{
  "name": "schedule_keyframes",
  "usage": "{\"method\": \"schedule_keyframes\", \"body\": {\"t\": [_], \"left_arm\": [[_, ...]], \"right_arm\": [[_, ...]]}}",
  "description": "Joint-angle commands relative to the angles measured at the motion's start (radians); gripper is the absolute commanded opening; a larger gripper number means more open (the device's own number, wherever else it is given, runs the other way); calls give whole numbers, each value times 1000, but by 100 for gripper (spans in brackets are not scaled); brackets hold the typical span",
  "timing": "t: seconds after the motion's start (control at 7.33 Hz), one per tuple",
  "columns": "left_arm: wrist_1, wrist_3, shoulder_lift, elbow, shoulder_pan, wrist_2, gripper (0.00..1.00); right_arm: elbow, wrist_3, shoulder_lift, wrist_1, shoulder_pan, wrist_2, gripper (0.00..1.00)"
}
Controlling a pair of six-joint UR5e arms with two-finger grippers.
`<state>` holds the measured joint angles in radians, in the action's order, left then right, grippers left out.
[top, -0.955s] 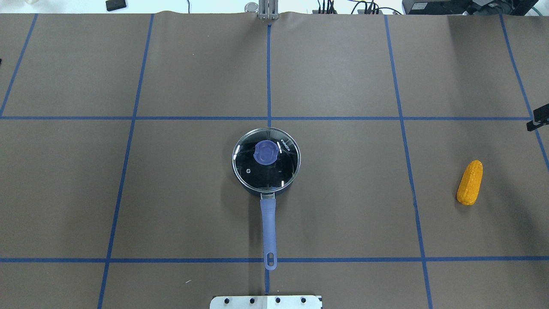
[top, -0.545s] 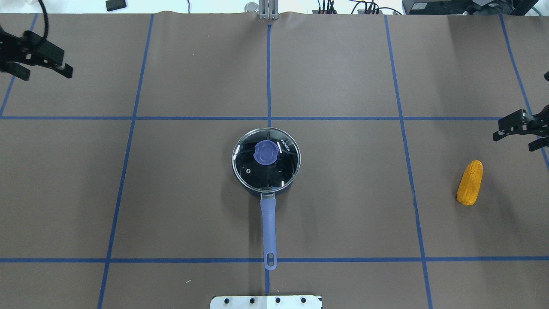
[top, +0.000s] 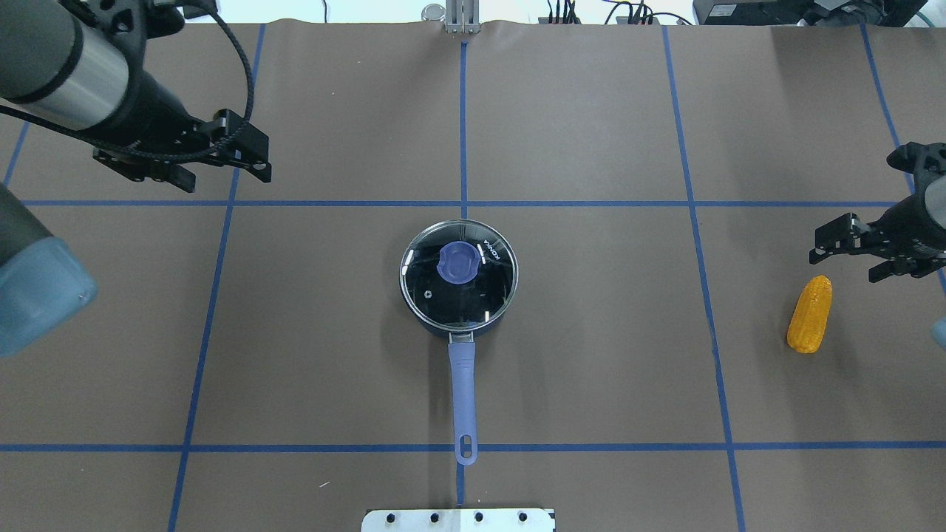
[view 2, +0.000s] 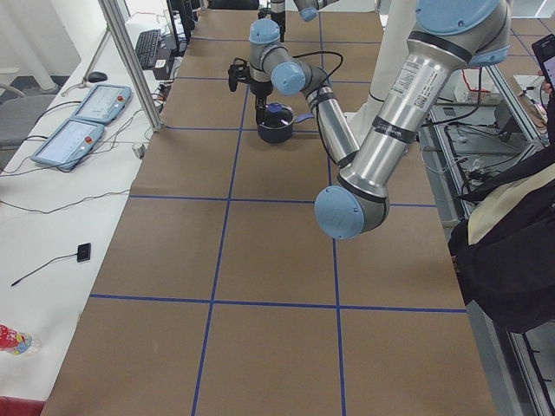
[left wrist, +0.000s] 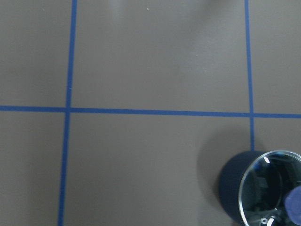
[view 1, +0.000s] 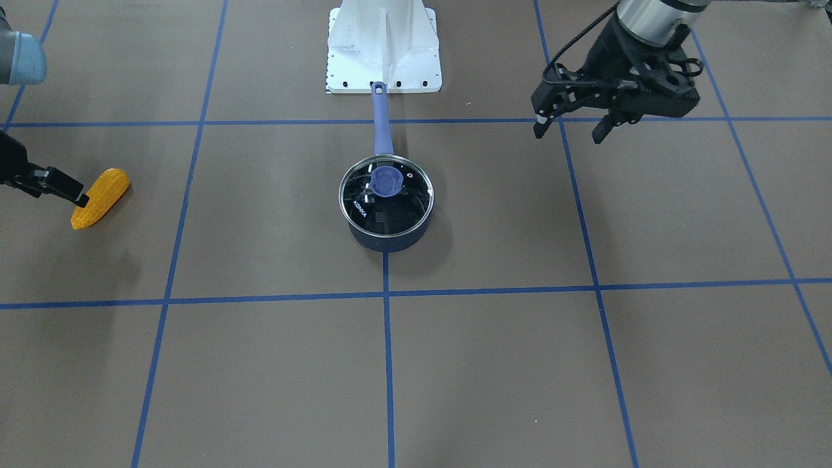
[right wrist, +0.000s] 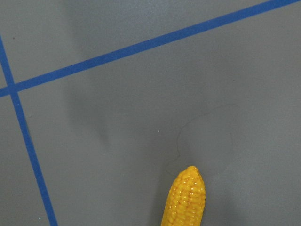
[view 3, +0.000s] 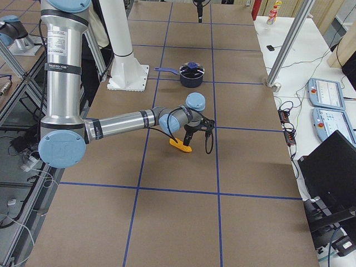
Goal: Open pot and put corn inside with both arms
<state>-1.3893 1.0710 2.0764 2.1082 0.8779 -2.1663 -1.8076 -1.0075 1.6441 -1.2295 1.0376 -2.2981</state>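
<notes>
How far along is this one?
Nothing done yet: the lid sits on the pot and the corn lies on the table. In hand: right end effector, open, hovers by the corn; left end effector, open, well clear of the pot. Left: lift lid, grasp corn, drop it in.

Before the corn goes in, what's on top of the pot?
A glass lid with a blue knob covers the pot. Through it only dark reflections show; contents unclear.

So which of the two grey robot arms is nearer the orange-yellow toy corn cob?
The right arm: its black fingers hover beside the cob, while the left arm's fingers hang far off, beyond the dark navy saucepan.
</notes>
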Motion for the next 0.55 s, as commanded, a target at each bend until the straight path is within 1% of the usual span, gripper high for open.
{"method": "schedule_keyframes", "body": {"t": [0.0,0.27,0.41], "left_arm": [[13,116,107,-51,-95,78,98],[15,171,183,-92,-152,126,98],[15,184,226,-134,-154,141,98]], "right_arm": [[5,0,14,2,-19,20,98],[8,-8,13,4,-43,35,99],[13,-22,6,2,-57,42,99]]}}
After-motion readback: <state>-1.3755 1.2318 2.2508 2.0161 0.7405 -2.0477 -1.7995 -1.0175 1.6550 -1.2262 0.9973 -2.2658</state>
